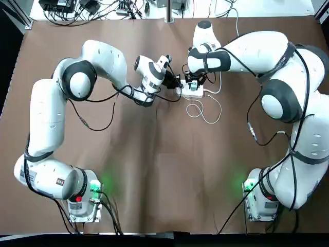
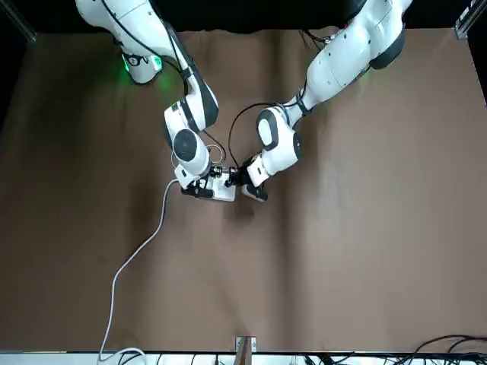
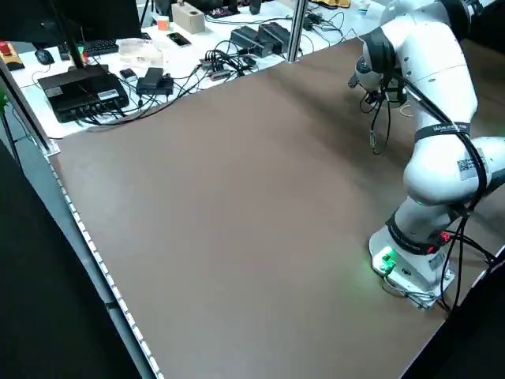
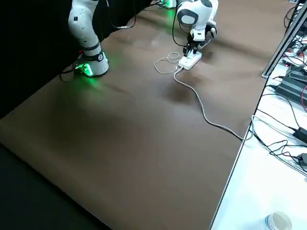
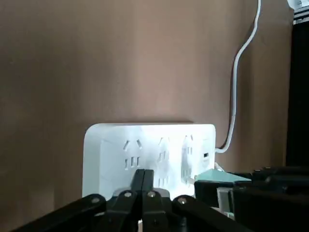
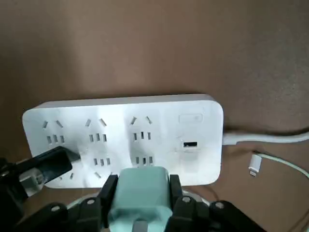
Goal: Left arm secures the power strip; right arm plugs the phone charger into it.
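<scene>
The white power strip lies flat on the brown table at the far middle, also seen as power strip. My left gripper is shut, its joined fingertips pressed on the strip's end, at the left gripper in the top view. My right gripper grips the teal phone charger, held against the strip's lower row of sockets. Its prongs are hidden. The charger's thin white cable loops on the table nearer the arms' bases.
The strip's thick white cord runs to the far table edge. The loose cable end lies beside the strip. Beyond the far edge, a white bench holds electronics and wires, and a metal post stands there.
</scene>
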Robot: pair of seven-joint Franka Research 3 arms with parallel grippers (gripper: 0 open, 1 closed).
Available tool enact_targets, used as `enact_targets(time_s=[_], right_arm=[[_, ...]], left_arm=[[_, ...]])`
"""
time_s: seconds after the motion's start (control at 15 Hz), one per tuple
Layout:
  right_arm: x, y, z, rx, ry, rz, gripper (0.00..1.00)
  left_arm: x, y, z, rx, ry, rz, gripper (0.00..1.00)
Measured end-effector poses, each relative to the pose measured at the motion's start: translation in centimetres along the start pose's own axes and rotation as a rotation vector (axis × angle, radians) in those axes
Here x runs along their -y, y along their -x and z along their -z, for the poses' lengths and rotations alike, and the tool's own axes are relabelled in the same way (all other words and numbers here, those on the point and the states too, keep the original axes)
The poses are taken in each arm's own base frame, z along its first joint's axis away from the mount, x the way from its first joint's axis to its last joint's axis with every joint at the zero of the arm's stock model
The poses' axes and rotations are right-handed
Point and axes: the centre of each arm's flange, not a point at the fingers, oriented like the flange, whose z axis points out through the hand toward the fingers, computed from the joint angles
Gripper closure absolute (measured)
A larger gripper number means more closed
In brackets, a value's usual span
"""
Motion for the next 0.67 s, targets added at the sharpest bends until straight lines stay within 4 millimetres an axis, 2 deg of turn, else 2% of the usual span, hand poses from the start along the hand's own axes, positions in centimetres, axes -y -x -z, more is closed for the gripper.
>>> enact_targets(time_s=[0.67], right_arm=[[0.05, -0.19, -0.39, -0.011, -0.003, 0.001, 0.52]], left_arm=[[0.0, 0.0, 0.0, 0.0, 0.0, 0.0, 0.99]])
